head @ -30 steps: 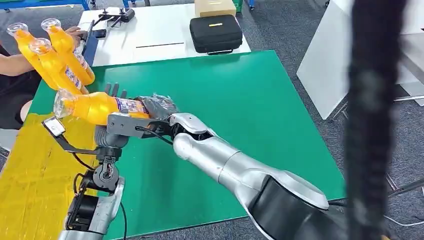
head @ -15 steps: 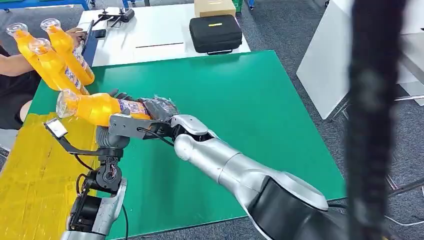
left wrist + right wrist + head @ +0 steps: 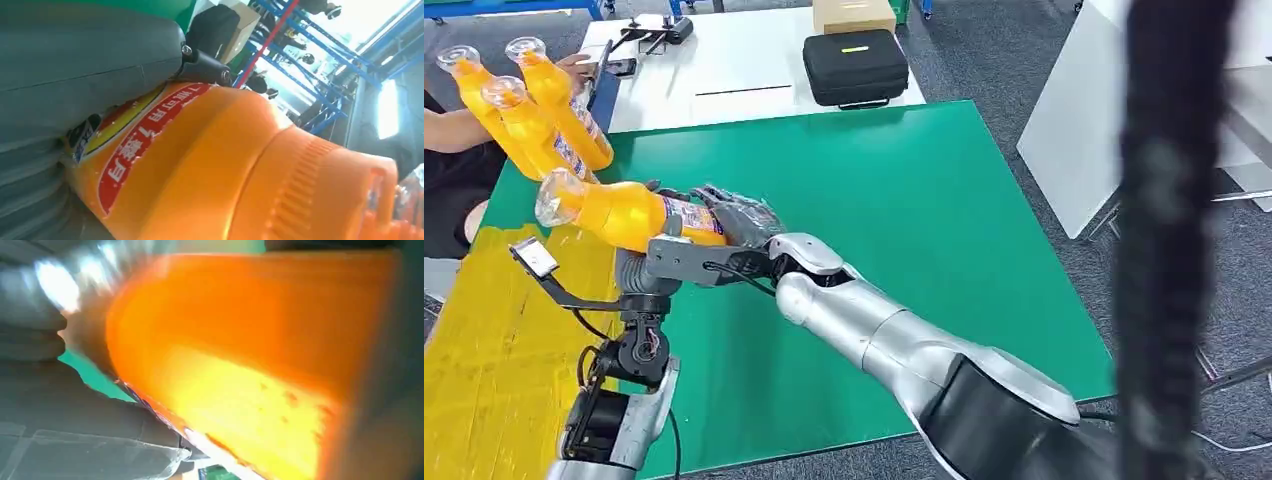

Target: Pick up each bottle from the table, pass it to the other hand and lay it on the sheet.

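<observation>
Mid-handover above the green desk (image 3: pixel 904 200): the orange bottle (image 3: pixel 624 213) lies nearly level in the air, cap toward the yellow sheet (image 3: pixel 484 340). The right hand (image 3: pixel 734 218) wraps its base, fingers opening to let go; the left hand (image 3: pixel 639 270) sits under the labelled middle, with its fingers round the body in the wrist view. I'd want the left grip firm before the right moves clear. The sheet lies just left, near the desk edge. A person and three more bottles (image 3: pixel 529 110) are close by, so swing low and short.
</observation>
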You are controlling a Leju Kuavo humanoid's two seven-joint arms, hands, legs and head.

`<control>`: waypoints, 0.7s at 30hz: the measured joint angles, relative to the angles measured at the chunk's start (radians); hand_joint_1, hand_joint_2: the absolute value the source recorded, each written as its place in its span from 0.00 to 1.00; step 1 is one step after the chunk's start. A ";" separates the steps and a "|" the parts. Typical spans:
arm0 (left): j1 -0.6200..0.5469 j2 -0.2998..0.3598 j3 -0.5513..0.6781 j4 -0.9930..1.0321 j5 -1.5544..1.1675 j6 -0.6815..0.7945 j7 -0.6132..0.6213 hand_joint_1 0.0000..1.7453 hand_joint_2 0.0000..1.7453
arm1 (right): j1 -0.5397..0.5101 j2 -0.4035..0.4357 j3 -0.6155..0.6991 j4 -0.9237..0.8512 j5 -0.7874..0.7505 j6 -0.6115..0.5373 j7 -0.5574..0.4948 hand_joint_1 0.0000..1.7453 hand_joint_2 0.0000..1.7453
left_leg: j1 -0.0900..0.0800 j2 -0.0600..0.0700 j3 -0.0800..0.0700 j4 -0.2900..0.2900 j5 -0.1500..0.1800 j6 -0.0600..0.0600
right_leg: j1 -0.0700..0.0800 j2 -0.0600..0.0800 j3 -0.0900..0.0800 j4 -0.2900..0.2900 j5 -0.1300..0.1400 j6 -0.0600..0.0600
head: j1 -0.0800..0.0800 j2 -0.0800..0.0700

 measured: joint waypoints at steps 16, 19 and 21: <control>-0.011 0.044 0.069 -0.088 -0.261 0.208 -0.143 1.00 1.00 | 0.097 -0.123 -0.310 -0.115 0.232 -0.006 -0.059 0.00 0.00 | 0.000 -0.008 -0.001 0.000 0.001 0.000 | -0.001 -0.005 0.002 0.000 0.000 0.000 | 0.000 0.000; -0.014 0.066 0.099 -0.102 -0.541 0.451 -0.225 1.00 1.00 | 0.134 -0.173 -0.421 -0.213 0.234 0.017 -0.100 0.00 0.00 | 0.000 -0.006 -0.001 0.000 0.001 0.000 | -0.001 -0.005 0.002 0.000 0.001 0.000 | 0.000 0.000; -0.014 0.084 0.116 -0.107 -0.715 0.598 -0.253 1.00 1.00 | 0.165 -0.211 -0.497 -0.302 0.231 0.044 -0.117 0.00 0.00 | 0.000 -0.010 -0.001 0.001 0.001 0.000 | -0.001 -0.006 0.002 0.000 0.000 0.000 | 0.000 0.000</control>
